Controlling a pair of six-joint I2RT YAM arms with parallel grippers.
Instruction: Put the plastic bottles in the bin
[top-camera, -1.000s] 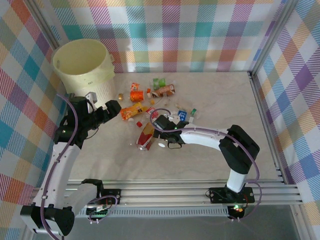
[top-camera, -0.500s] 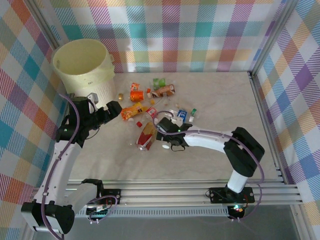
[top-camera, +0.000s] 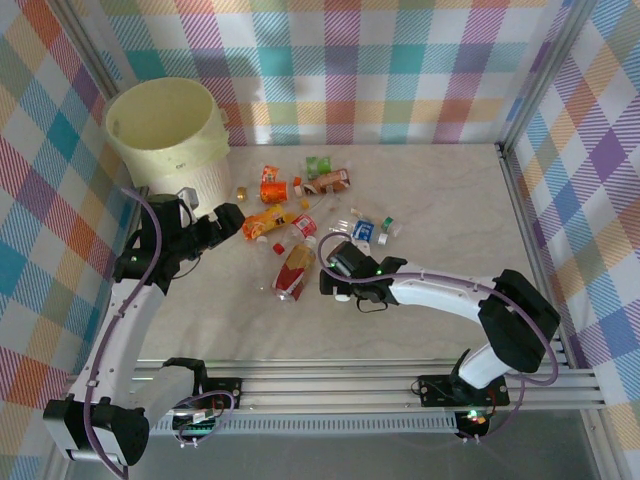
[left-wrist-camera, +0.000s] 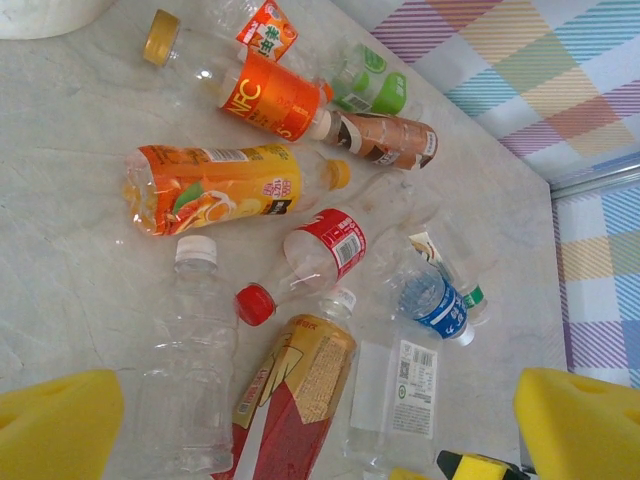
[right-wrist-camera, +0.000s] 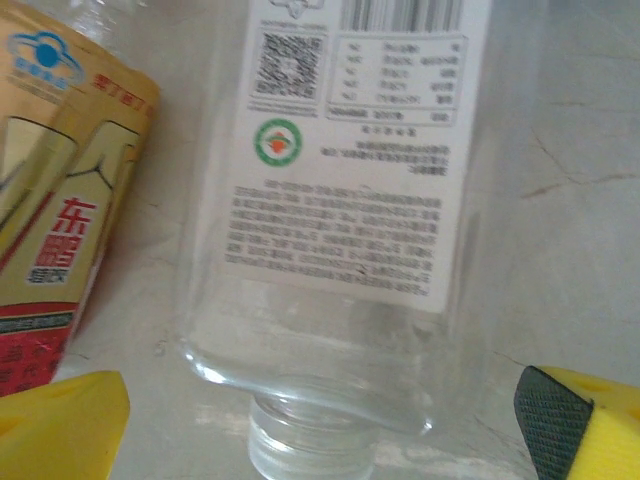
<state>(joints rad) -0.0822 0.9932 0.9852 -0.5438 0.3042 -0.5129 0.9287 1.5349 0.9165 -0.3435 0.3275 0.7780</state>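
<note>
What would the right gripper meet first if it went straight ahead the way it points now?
Most likely the clear bottle with the white label, straight ahead of its open jaws; depth is unclear.

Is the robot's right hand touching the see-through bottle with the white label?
Apart. In the right wrist view, bare table shows between each yellow finger and the clear white-label bottle lying between them.

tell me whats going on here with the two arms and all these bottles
Two robot arms are clearing plastic bottles off the table into the pale-yellow bin. The right claw is down and open around a clear white-labelled bottle, not yet closed on it. The left claw hovers open by the orange-labelled bottle.
</note>
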